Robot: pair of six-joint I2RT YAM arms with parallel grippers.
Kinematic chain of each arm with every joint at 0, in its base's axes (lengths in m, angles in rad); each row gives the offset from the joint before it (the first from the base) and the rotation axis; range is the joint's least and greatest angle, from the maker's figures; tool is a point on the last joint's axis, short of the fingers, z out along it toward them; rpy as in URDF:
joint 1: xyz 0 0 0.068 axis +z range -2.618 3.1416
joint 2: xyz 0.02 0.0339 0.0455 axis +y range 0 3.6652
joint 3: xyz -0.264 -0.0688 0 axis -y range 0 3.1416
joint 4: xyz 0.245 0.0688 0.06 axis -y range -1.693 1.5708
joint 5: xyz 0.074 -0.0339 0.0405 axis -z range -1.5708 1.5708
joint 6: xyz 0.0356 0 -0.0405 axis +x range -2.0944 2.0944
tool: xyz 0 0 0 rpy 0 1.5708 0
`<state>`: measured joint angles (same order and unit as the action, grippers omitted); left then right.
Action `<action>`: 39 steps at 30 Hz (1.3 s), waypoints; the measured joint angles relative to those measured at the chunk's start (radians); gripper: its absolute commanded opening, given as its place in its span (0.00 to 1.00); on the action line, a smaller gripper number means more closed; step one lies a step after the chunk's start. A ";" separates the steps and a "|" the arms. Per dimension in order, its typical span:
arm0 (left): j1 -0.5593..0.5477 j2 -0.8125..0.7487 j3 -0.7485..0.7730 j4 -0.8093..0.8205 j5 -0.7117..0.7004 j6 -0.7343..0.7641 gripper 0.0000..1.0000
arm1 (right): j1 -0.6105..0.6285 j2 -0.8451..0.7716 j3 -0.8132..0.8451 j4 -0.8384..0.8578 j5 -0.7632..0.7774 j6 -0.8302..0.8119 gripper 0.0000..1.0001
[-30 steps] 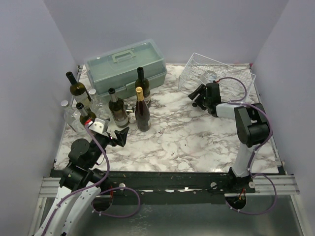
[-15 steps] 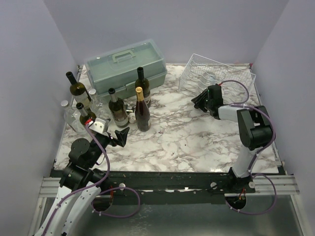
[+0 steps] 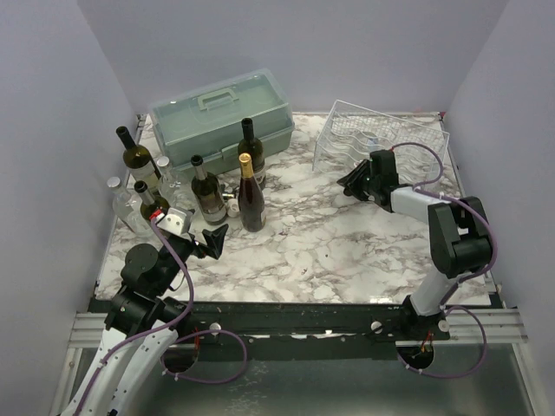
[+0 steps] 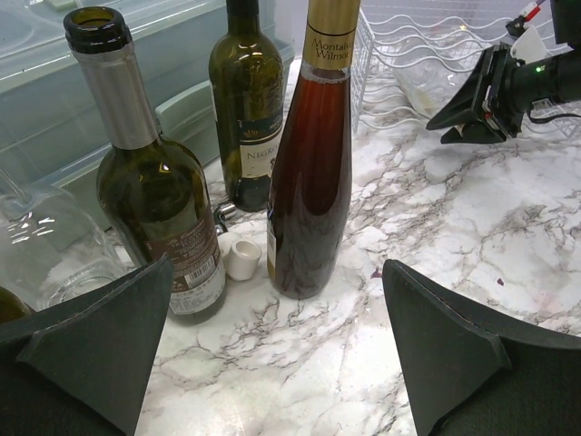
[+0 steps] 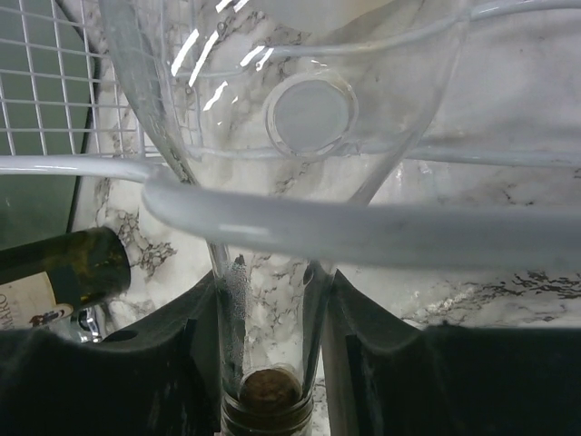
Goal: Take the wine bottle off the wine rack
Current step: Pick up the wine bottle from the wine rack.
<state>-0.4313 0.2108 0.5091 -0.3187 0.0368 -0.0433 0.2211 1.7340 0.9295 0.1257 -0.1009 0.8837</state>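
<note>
Between right fingers (image 5: 109, 381), corked wine bottle (image 5: 272, 309) neck

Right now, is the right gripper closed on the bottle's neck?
Yes, the right wrist view shows the right gripper clamping the clear bottle by its neck, a finger on each side.

Table (image 3: 329, 234): white marble pattern, veined in grey and brown. Wine rack (image 3: 408, 126): white wire throughout. Wine bottle (image 5: 272, 318): colourless clear glass, a brown cork (image 5: 270, 389) seen in its neck. Toolbox (image 3: 221, 117): grey-green, lid semi-translucent. Tall slim bottle (image 4: 309, 173): reddish amber, gold capsule, label cream with dark lettering. Two neighbouring bottles (image 4: 245, 100) (image 4: 150, 200): dark green glass, the nearer with a silver-grey neck foil and a brown label. Small cap (image 4: 241, 259): white. Left gripper (image 3: 215, 236) and right gripper (image 5: 272, 291): black. Cables (image 3: 178, 260): purple. Walls (image 3: 303, 43): pale lilac, unpatterned.
</note>
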 measured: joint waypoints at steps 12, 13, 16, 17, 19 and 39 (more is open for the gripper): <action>0.000 0.000 0.000 0.000 0.000 0.000 0.99 | 0.005 -0.014 -0.174 0.208 -0.027 -0.072 0.00; 0.000 0.000 0.000 -0.001 0.000 0.000 0.99 | 0.008 -0.016 -0.198 0.247 -0.027 -0.079 0.00; 0.000 0.000 0.000 -0.001 0.000 0.000 0.99 | 0.028 -0.041 -0.273 0.326 -0.023 -0.088 0.00; 0.000 0.000 0.000 -0.001 0.000 0.000 0.99 | 0.034 -0.051 -0.291 0.343 -0.021 -0.084 0.00; 0.000 0.000 0.000 -0.001 0.000 0.000 0.99 | 0.042 -0.067 -0.311 0.356 -0.022 -0.074 0.00; 0.000 0.019 0.000 -0.002 0.000 0.000 0.99 | 0.053 -0.140 -0.387 0.361 -0.093 -0.088 0.00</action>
<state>-0.4313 0.2295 0.5091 -0.3206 0.0372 -0.0433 0.2745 1.5944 0.5426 0.4870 -0.1940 0.7956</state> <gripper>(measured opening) 0.987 0.395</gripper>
